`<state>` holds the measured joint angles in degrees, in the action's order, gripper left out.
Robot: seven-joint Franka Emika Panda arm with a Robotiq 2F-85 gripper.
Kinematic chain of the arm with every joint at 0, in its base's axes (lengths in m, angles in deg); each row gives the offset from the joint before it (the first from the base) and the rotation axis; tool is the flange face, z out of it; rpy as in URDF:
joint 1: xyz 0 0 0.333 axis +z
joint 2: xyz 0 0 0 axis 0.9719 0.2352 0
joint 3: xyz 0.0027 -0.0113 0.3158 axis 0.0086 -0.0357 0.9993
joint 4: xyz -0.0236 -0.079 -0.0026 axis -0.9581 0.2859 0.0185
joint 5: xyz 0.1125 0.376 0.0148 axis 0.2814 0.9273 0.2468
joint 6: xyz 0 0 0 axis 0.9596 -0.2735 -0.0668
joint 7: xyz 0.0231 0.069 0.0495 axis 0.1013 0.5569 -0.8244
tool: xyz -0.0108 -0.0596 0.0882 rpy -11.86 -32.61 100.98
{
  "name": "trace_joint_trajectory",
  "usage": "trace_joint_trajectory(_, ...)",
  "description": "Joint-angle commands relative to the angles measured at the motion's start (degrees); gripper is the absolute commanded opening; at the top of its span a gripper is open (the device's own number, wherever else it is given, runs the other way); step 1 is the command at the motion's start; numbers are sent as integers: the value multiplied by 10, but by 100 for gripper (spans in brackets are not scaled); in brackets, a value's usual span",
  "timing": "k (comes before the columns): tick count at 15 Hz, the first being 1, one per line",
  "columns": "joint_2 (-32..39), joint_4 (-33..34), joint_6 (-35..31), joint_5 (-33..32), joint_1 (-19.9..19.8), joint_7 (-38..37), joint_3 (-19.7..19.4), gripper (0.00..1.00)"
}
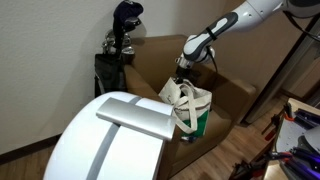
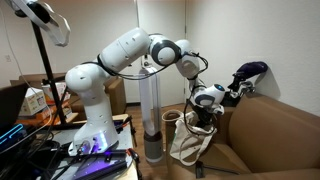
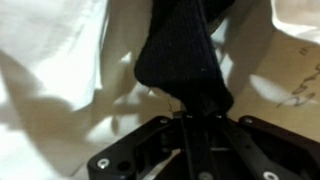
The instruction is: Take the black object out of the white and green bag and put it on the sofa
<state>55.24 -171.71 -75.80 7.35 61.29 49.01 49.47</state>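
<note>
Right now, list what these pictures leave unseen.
Black object: blurred in the wrist view; the white and green bag hides it in both exterior views.
Pincer grip: black against black in the wrist view, too small elsewhere.
Sofa: partly behind the white rounded thing in an exterior view.

I find the tote bag point(image 1: 192, 110) on the sofa point(image 1: 235, 95) seat, the golf bag point(image 1: 118, 50) at its ten o'clock, beyond the sofa.
</note>
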Motion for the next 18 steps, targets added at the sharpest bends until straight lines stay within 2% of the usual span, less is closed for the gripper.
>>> trace_joint_trajectory(1,-71,-50,-18,38,-32,20,22,8)
trace_joint_trajectory(4,-112,-72,-32,60,-46,27,26,7)
trace_joint_trajectory(8,-187,-128,-84,88,-67,37,32,7)
trace_joint_trajectory(14,-336,-222,-149,125,-91,43,41,7)
trace_joint_trajectory(18,-448,-273,-174,147,-72,24,2,7)
